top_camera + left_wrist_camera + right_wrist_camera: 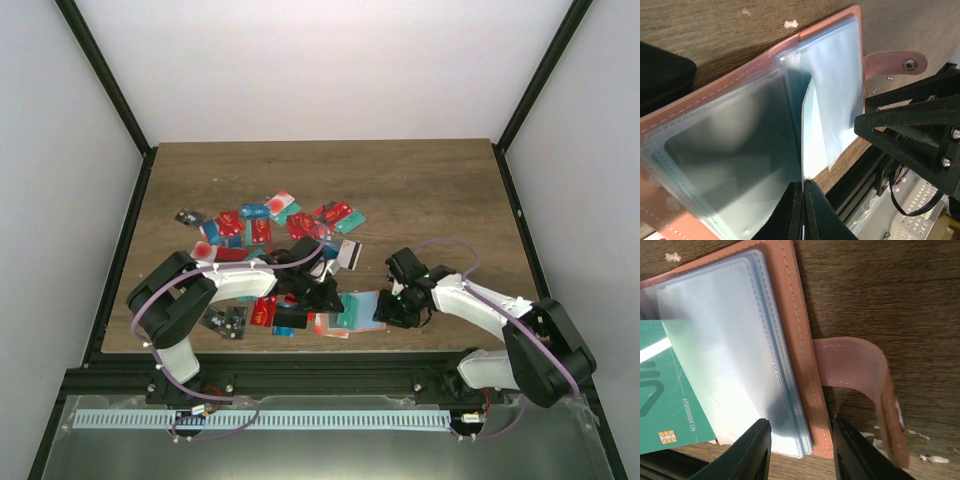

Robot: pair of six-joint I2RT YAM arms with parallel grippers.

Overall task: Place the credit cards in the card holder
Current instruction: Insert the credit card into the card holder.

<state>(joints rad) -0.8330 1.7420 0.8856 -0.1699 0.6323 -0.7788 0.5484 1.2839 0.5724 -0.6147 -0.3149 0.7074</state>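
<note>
The tan card holder (362, 310) lies open near the table's front edge, its clear sleeves (715, 330) fanned out and its snap strap (860, 365) curling to the right. My left gripper (803, 184) is shut on a thin teal card (807, 115) that I see edge-on; that card (660, 390) sits partly inside a sleeve. My right gripper (802, 440) is partly open, one finger over the sleeves and the other just off the leather cover's edge (812, 405). More credit cards (260, 225) lie scattered behind the arms.
Loose red and black cards (250, 315) lie by the left arm at the front edge. The black frame rail (320, 375) runs right below the holder. The right arm's black wrist part (912, 130) hangs close beside the holder's strap (895, 62).
</note>
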